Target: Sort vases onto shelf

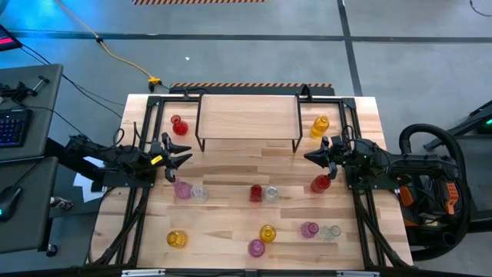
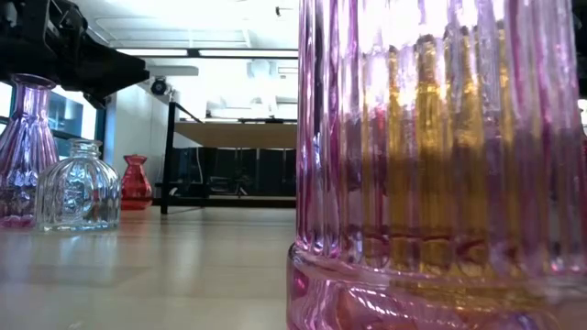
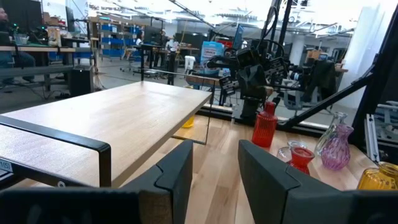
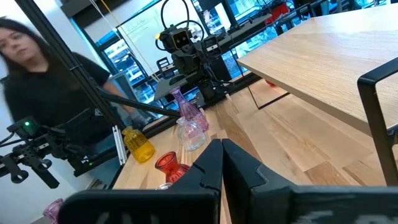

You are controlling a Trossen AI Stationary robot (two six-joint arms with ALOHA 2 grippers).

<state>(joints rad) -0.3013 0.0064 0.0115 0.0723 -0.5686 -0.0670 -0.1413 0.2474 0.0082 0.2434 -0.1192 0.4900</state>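
The shelf (image 1: 247, 115), a light wooden top on thin black legs, stands at the far middle of the table. Several small glass vases stand upright on their bases on the tabletop: a red one (image 1: 178, 125) left of the shelf, a yellow one (image 1: 320, 125) right of it, and pink (image 1: 182, 189), clear (image 1: 199, 194), red (image 1: 256, 193) and yellow (image 1: 267, 232) ones nearer. My left gripper (image 1: 189, 158) hovers level at the shelf's left near corner, open, with nothing between its fingers (image 3: 177, 177). My right gripper (image 1: 308, 157) hovers at the right near corner, shut and empty.
A red vase (image 1: 320, 183) stands just below my right gripper, and the pink and clear pair just below my left. In the low view a ribbed pink vase (image 2: 440, 165) fills the right half. A person (image 4: 37, 68) is beyond the table's near side. Bare wood lies between shelf and vases.
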